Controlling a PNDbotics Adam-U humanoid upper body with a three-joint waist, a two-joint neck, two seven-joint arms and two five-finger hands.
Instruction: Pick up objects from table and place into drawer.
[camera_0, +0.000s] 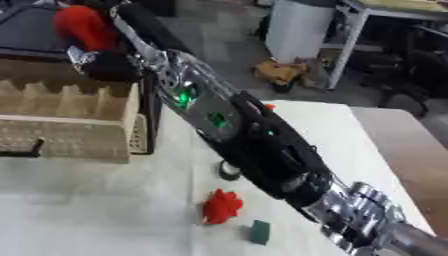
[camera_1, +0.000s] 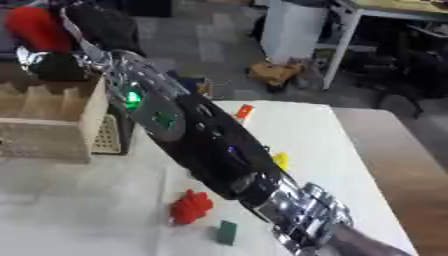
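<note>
No text, label, brand, number or sign can be read on anything here.

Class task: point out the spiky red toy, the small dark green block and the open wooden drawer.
Spiky red toy (camera_0: 221, 206), left eye view, its middle.
Small dark green block (camera_0: 260, 232), left eye view, its front face.
Open wooden drawer (camera_0: 66, 136), left eye view, its front wall.
</note>
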